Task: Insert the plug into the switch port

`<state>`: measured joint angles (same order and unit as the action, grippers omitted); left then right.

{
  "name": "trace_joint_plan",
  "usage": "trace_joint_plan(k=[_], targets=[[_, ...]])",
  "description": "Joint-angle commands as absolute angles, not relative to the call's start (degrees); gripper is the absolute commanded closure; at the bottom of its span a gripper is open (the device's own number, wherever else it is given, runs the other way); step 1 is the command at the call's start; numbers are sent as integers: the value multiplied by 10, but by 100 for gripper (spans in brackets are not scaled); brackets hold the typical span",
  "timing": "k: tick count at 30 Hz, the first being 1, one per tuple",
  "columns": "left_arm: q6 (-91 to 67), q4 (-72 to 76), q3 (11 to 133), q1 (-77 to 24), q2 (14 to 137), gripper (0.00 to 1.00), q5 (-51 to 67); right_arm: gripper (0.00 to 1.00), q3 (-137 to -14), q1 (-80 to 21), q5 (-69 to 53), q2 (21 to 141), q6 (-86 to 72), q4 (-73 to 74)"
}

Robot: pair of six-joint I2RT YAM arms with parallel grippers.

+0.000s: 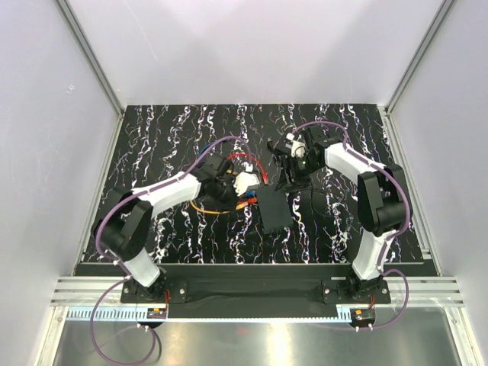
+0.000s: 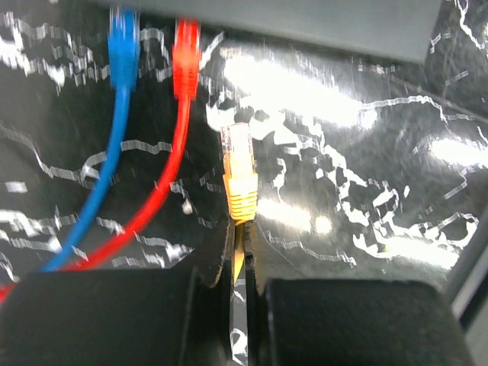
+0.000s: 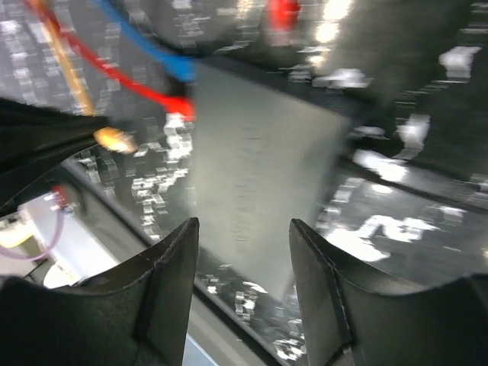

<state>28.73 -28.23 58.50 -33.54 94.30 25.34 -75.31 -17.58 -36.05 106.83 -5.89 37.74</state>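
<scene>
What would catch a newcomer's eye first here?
The yellow plug, pinched in the left pincer, points at the edge of the box. Beside it, a blue cable and a red cable run into that edge. The right pincer hangs open over the box.

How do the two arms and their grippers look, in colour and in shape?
The left arm and right arm have white link shells and black joint housings. A thin purple cable loops along each. The left gripper and right gripper have black, flat-sided fingers.
</scene>
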Motion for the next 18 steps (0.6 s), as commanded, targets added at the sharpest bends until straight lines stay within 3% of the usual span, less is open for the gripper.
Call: trace_joint_plan(k=[1,9,18], targets=[[314,-287,636,-357,974,100,231,43,-788,-165,-297,1104,-3,445],[317,-301,663,-396,1025,100,233,43,-817,-165,-307,1163,-2,435],[308,-329,707,-410,1070,100,222,52,-819,-165,-352,1187,-10,429]])
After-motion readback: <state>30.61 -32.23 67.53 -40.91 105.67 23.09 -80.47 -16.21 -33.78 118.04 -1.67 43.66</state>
